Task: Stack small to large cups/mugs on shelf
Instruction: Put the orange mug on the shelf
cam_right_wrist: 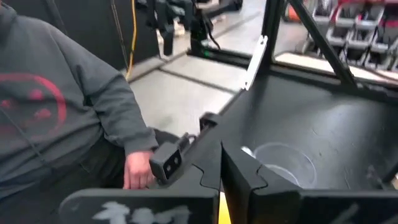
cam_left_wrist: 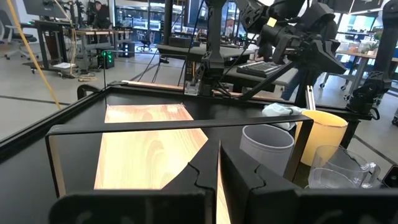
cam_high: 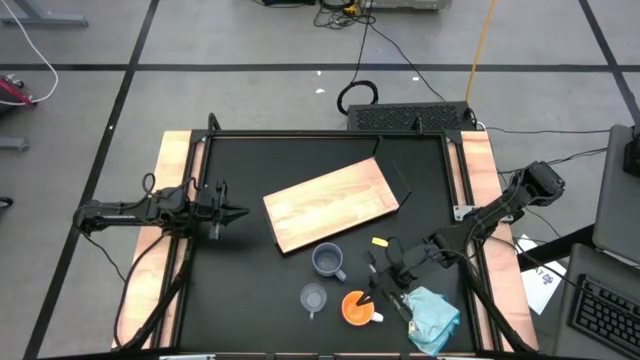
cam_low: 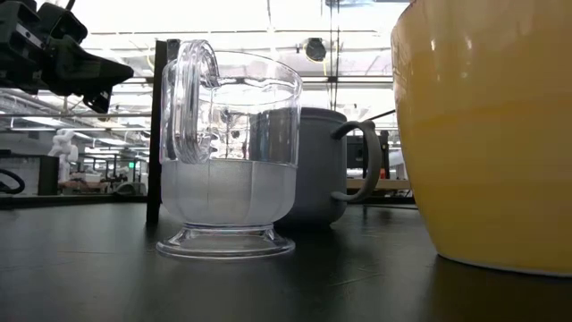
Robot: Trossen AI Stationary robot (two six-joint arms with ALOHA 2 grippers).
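An orange mug with a white handle, a clear glass cup and a blue-grey mug stand upright on the black tabletop near its front edge. The light-wood shelf lies flat behind them. My right gripper is shut and hovers over the orange mug's right side, well above it, as the left wrist view shows. The glass cup shows past its fingers. My left gripper is shut at the table's left side, pointing level toward the shelf.
A pale teal cloth lies crumpled at the front right, beside the orange mug. A small yellow piece is on my right arm. A person in a grey hooded top sits beyond the table's edge, one hand close to it.
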